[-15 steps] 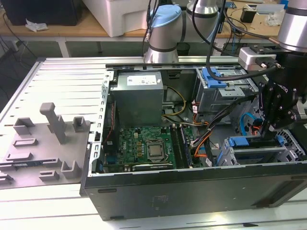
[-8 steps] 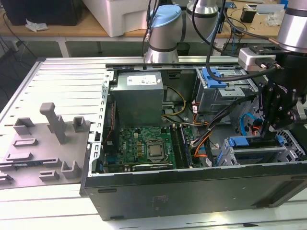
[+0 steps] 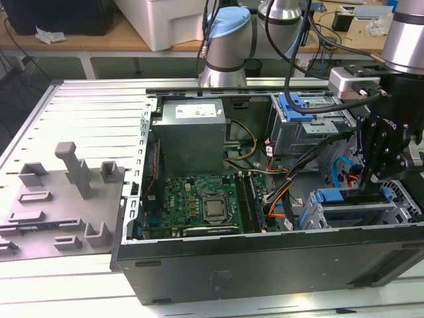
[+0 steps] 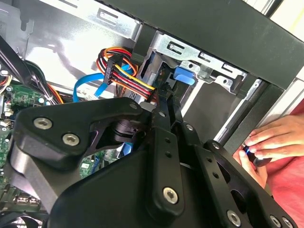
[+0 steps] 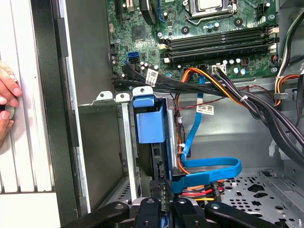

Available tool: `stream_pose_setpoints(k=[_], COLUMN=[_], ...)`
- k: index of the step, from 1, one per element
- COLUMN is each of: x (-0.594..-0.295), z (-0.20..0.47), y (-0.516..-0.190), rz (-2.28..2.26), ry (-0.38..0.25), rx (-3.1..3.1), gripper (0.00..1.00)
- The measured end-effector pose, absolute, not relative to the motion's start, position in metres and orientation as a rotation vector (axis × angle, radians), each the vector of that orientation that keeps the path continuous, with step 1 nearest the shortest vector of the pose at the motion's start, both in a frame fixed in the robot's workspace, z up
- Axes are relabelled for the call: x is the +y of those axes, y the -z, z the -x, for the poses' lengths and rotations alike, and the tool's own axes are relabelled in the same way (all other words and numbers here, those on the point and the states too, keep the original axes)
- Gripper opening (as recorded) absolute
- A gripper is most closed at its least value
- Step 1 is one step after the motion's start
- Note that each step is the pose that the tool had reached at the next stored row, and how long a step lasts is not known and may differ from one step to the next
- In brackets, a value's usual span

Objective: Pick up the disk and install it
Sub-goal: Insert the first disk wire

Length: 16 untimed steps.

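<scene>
The fingers are seen clamped on the edge of the disk, which is held upright in a metal drive bay of the open computer case. A person's hand is holding a small dark object beside the case.

In the first wrist view, the robot's hand is reaching into an open computer case, its black linkages crowding the frame's edge. Its fingers are closed on the disk, which is standing on edge in a metal drive bay, the blue plastic rail facing the camera. A flat blue data cable is looping just beside the disk, with a bundle of orange, red and black wires running past toward the green motherboard. A person's fingers are holding a small dark object outside the case wall.
</scene>
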<state>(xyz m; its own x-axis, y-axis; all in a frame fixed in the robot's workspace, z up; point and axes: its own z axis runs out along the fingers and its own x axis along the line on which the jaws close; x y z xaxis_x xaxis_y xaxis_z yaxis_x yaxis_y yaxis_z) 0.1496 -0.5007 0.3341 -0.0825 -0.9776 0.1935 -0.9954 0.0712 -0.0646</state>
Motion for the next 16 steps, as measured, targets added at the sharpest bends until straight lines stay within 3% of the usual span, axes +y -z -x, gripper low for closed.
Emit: stream_pose_setpoints(k=[16], x=[-0.5007], z=[-0.1496], y=[-0.3336], rz=[-2.058], ry=[-0.273], rx=[-2.225], gripper=[0.18])
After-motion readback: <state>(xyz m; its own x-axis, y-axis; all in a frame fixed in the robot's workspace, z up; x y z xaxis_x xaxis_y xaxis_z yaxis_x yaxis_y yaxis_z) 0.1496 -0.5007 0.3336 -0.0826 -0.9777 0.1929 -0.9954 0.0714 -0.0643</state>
